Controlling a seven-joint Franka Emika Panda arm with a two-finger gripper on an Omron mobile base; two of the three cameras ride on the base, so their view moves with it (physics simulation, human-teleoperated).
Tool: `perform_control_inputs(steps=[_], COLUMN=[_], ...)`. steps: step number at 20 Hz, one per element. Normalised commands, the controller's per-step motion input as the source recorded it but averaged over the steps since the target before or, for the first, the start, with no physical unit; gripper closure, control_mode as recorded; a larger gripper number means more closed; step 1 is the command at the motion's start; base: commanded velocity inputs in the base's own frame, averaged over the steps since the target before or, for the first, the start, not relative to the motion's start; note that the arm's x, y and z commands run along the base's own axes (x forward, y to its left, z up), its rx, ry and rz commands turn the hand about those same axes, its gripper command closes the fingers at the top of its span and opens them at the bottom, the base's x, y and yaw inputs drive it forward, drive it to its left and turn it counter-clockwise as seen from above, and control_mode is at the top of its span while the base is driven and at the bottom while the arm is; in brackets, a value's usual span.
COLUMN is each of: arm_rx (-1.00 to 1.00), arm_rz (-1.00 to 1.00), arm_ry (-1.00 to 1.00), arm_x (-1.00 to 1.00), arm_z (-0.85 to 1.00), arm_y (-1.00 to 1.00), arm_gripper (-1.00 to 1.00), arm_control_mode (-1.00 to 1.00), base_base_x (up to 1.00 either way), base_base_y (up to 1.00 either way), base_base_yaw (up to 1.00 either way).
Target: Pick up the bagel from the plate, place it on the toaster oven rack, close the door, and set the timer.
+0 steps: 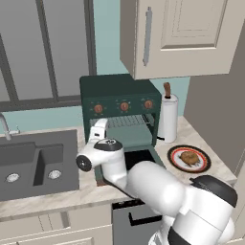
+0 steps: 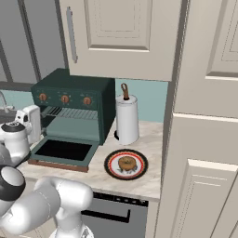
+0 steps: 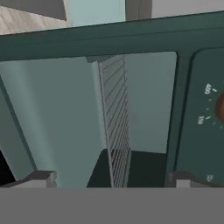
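One bagel (image 2: 127, 163) lies on the plate (image 2: 111, 168).

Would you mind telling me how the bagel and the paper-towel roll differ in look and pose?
The bagel is a small golden-brown ring lying flat; the paper-towel roll is a white cylinder standing upright and far taller. The bagel rests on the plate; the roll stands on the counter on a holder with a brown knob on top. Both sit on the counter to the right of the toaster oven, and neither is touched by the gripper.
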Motion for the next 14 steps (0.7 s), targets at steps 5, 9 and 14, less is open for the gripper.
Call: perform_control_inputs(steps=[5, 9, 14], arm_rx=[-0.11, -0.13, -0.12], arm_rz=[0.00, 0.00, -0.03], arm_ry=[0.00, 0.00, 0.00], arm_x=[0.16, 0.22, 0.16], arm_z=[-0.03, -0.10, -0.12], arm_y=[0.15, 0.23, 0.18], arm_gripper=[-1.00, -1.00, -1.00], arm_control_mode=[-1.00, -1.00, -1.00], base_base_x=[0.00, 0.00, 0.00], base_base_y=[0.00, 0.00, 0.00], base_base_yaw=[0.00, 0.00, 0.00])
